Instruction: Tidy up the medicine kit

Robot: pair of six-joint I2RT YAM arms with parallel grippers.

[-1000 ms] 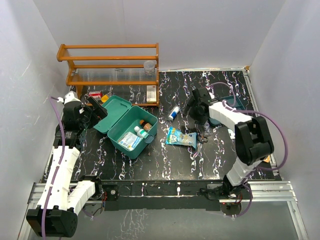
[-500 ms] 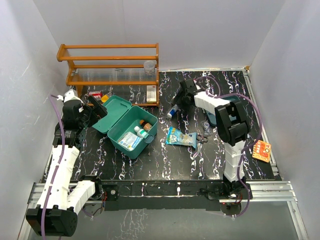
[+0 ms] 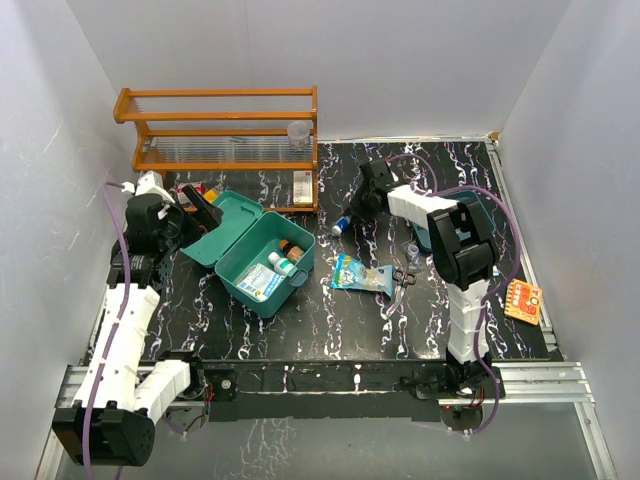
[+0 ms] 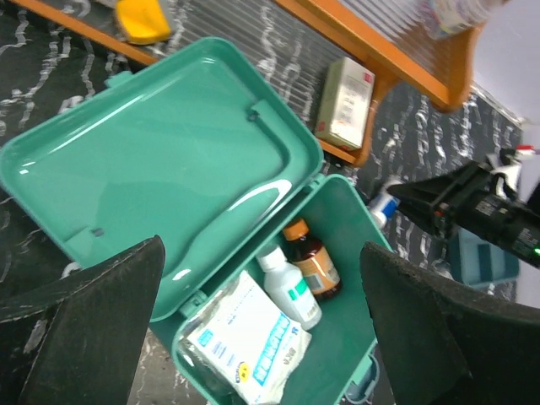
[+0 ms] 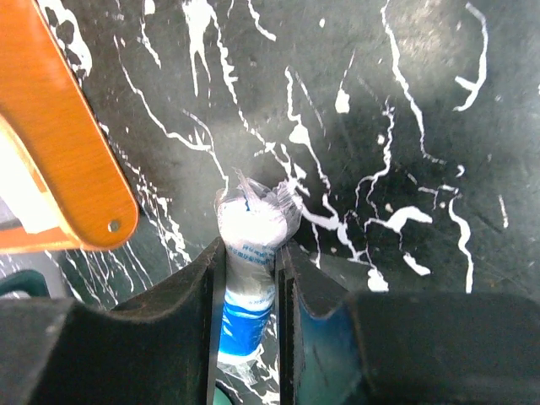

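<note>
The bench [image 3: 330, 320] is black with white veining and carries every item noted. An orange rack [image 3: 215, 115] stands at the far edge, beyond both sets of fingers. The kit [image 3: 228, 228] sits directly under the left fingers [image 3: 200, 215], lid thrown fully back, and well to the left of the right fingers [image 3: 350, 214]. The left fingers are spread wide above the lid hinge, holding nothing and touching nothing. A printed packet [image 3: 362, 273] lies flat on the near side of the right fingers, apart from them. Inside the kit, below the left fingers, lie a white sachet [image 4: 249, 342], a white bottle [image 4: 291, 291] and a brown bottle [image 4: 314, 266], side by side. The right fingers are closed against both sides of a small blue-and-white vial [image 5: 251, 232], which lies on the bench just beside the rack's foot.
</note>
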